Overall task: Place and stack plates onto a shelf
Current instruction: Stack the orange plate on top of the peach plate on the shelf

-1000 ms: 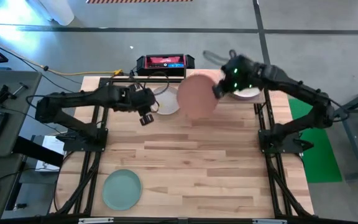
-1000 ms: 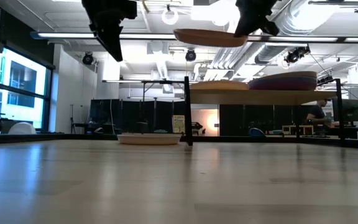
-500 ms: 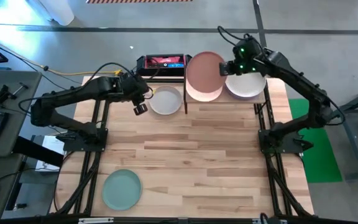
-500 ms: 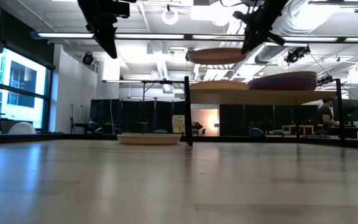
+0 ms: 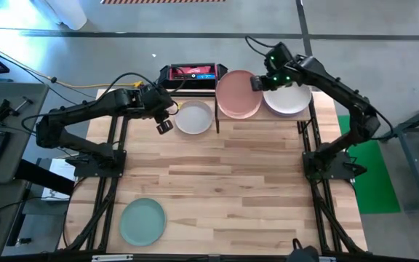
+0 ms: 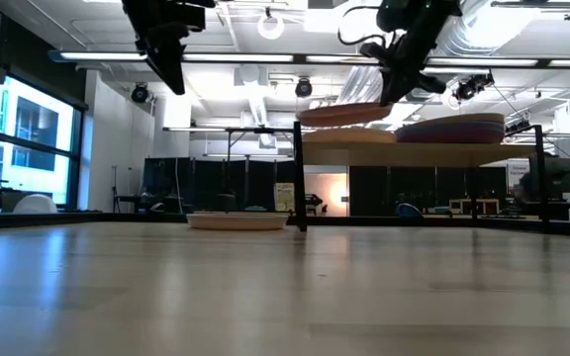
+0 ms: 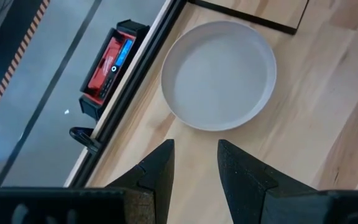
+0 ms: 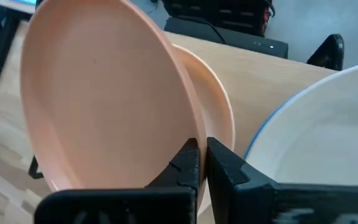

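Your right gripper [image 8: 202, 163] is clamped on the pink plate's [image 5: 237, 93] rim at its 3 o'clock, just above the shelf [image 6: 443, 153] stack. Level it, lower squarely, then release. Left gripper [image 7: 194, 163] waits above the table, fingers apart, near the white plate [image 5: 193, 117].

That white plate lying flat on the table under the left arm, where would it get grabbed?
By the rim. The white plate lies flat and shallow on the table, so only its raised edge offers a hold. The open left gripper hovers above its near side, so coming down there, one finger inside the rim and one outside, looks best.
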